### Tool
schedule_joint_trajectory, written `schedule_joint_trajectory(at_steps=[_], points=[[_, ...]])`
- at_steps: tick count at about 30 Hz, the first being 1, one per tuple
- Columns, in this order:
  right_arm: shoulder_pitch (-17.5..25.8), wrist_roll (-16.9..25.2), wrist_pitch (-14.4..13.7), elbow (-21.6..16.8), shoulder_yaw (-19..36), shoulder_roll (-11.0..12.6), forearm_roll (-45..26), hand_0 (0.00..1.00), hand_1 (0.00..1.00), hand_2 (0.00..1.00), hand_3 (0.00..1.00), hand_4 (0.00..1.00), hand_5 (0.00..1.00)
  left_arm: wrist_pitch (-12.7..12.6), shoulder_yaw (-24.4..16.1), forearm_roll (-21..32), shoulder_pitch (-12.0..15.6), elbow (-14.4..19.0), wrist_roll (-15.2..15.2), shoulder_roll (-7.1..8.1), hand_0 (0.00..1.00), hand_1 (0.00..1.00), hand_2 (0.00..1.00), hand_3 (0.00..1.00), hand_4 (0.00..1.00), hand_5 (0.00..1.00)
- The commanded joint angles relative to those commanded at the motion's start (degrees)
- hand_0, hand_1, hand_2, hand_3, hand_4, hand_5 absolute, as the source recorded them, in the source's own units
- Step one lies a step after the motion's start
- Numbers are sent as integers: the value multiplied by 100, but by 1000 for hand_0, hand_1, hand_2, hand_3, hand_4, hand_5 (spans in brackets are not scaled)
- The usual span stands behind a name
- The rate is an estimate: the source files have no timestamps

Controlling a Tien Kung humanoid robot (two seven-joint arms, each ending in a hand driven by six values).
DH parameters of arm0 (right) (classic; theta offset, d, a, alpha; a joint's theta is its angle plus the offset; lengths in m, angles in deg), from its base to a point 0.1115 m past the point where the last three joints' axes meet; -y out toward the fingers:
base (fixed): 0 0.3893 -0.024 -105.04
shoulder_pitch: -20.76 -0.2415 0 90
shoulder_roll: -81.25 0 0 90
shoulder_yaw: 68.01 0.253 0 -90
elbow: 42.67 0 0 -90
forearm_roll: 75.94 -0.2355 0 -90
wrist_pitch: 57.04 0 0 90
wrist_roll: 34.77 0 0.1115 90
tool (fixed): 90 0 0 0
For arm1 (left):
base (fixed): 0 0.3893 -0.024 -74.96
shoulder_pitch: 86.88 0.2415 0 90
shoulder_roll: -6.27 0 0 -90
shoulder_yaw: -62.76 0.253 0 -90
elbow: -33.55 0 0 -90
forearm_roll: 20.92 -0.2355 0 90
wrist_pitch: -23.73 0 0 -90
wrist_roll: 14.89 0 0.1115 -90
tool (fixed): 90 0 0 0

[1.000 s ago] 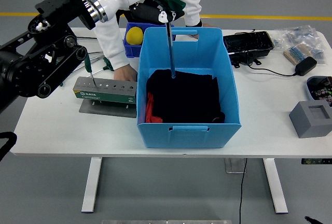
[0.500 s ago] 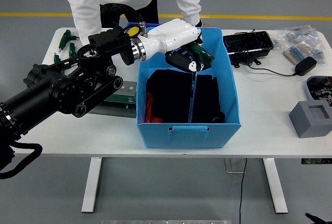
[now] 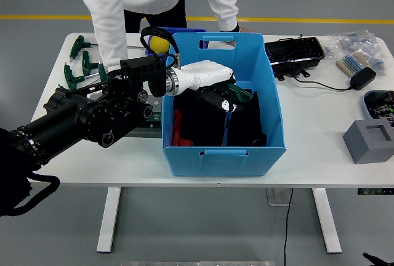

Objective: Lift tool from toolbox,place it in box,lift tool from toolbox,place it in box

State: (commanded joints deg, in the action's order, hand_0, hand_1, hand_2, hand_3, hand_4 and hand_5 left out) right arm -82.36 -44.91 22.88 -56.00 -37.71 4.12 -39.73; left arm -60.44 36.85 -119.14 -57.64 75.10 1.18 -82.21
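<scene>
From the head view, the left hand (image 3: 225,96) has come down deep into the blue box (image 3: 223,149) at the centre of the frame; a second ago it was up at the box's far rim with the tool (image 3: 226,124) hanging upright, and half a second ago it was only partway in. Now the fingers are curled on the tool's green handle, and the thin shaft points down onto the dark cloth (image 3: 209,124) lining the box, so the tool is inside but not let go. My guess is that the placing step is nearly done and the release comes next. The toolbox (image 3: 154,118) lies at the left of the box, mostly hidden behind the black arm, and more green-handled tools (image 3: 77,69) lie on the white surface (image 3: 320,149) at upper left. A person in a white top stands at the far side, one sleeve (image 3: 104,20) reaching down towards the toolbox area; the hand itself is hidden. Of the right arm only the tip of the hand shows, at the bottom right corner of the frame.
</scene>
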Motion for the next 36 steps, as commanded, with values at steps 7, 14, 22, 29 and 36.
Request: schedule_joint_trajectory(at_steps=[7,14,22,29,36], points=[[-6,-14,4,-8,21,6,54,621,604,672,545,783,653,-351,-166,8,-54,-21,236,-117,716,662,788,805,912,885],[-14,-15,9,-7,19,10,48,621,602,672,545,783,653,-531,-543,-129,-66,160,327,-104,720,665,793,810,918,880],[-17,14,1,3,-21,4,-46,621,603,672,545,783,653,-597,-1158,-377,193,444,272,73,720,669,788,809,921,875],[27,55,-19,20,-76,-16,-191,620,602,672,545,783,653,-678,-1956,-1184,646,935,59,535,683,655,736,780,919,862],[49,66,-18,31,-74,-26,-196,621,603,672,545,783,653,-849,-2995,-1966,1164,1093,-143,936,663,632,684,676,917,852]])
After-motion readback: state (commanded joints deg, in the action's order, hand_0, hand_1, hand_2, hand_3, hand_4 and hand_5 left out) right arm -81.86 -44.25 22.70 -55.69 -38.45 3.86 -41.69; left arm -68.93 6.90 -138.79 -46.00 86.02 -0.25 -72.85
